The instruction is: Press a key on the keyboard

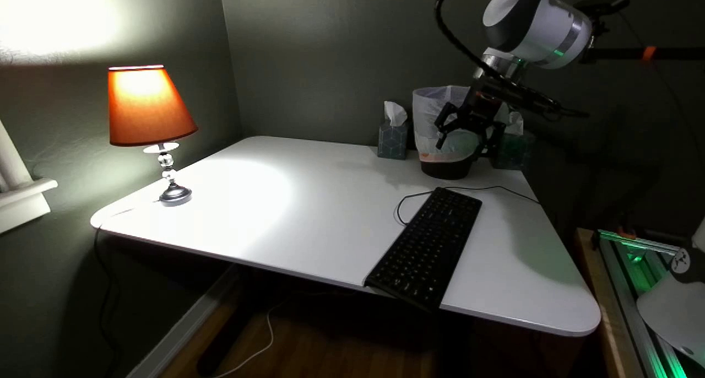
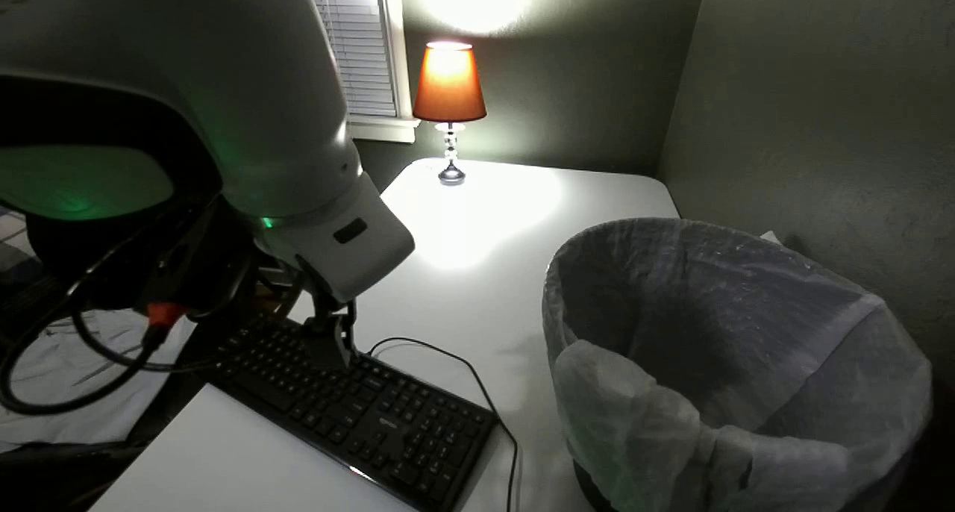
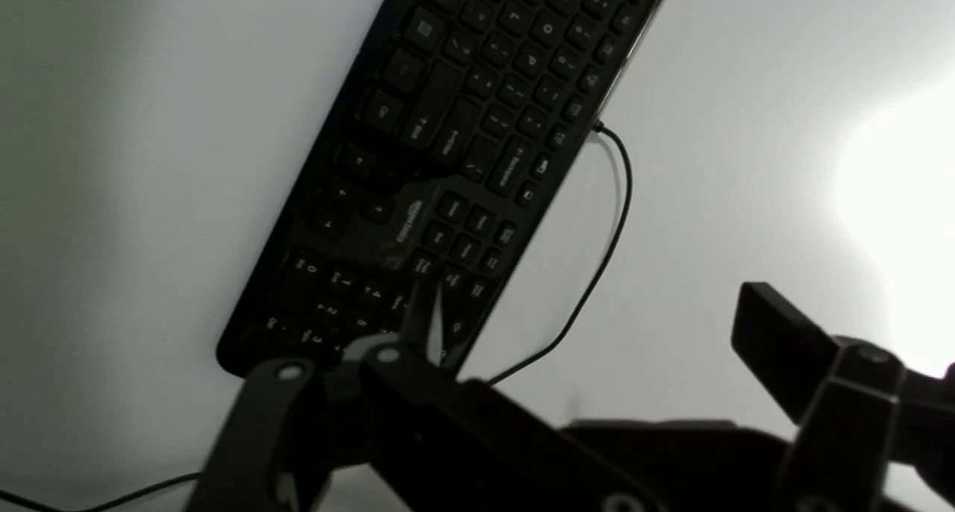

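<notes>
The keyboard point(image 1: 427, 246) lies on the worktop point(image 1: 319, 201), one end jutting past its edge. I hold my fingers point(image 3: 780, 348) wide apart, raised off the worktop; in the wrist view, one covers part of the number pad point(image 3: 328, 310). A lit lamp point(image 1: 146, 113) stands well apart.

The white table point(image 1: 330, 201) carries a black keyboard point(image 1: 428, 247), one end at the table's edge, its cable point(image 3: 628, 183) looping off its back side. Past the keyboard's number-pad end stand a lined bin point(image 2: 634, 422), a tissue box point(image 1: 392, 142) and a second tissue box point(image 1: 511, 151). Well apart, off the keyboard's cable side, stands a lamp point(image 1: 150, 119).
</notes>
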### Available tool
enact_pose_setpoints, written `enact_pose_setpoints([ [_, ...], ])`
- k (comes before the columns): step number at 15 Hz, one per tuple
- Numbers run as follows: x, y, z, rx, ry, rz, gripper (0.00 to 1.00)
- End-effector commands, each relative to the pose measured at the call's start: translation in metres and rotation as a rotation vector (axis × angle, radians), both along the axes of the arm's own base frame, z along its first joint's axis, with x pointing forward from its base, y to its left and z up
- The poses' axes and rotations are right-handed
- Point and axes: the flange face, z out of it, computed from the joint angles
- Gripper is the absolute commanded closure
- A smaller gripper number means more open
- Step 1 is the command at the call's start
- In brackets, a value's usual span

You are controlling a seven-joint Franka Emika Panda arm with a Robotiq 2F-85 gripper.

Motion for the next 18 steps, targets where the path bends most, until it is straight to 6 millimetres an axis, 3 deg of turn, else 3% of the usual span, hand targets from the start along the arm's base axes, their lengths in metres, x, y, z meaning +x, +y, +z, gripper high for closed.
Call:
enact_pose_setpoints([
  [1,-0.012,-0.016,-0.016,0.027,0.06,-0.094,0.0],
  [3,-0.016,-0.023,-0.023,0.029,0.092,-0.13,0.0],
  [4,-0.018,-0.026,-0.027,0.036,0.107,-0.144,0.25],
  [5,-0.02,-0.029,-0.03,0.039,0.12,-0.159,0.26],
  [14,-0.028,-0.056,-0.058,0.082,0.211,-0.266,0.95],
  [15,-0.029,-0.059,-0.061,0.083,0.219,-0.281,1.0],
  [18,-0.027,-0.067,-0.067,0.084,0.232,-0.311,1.0],
])
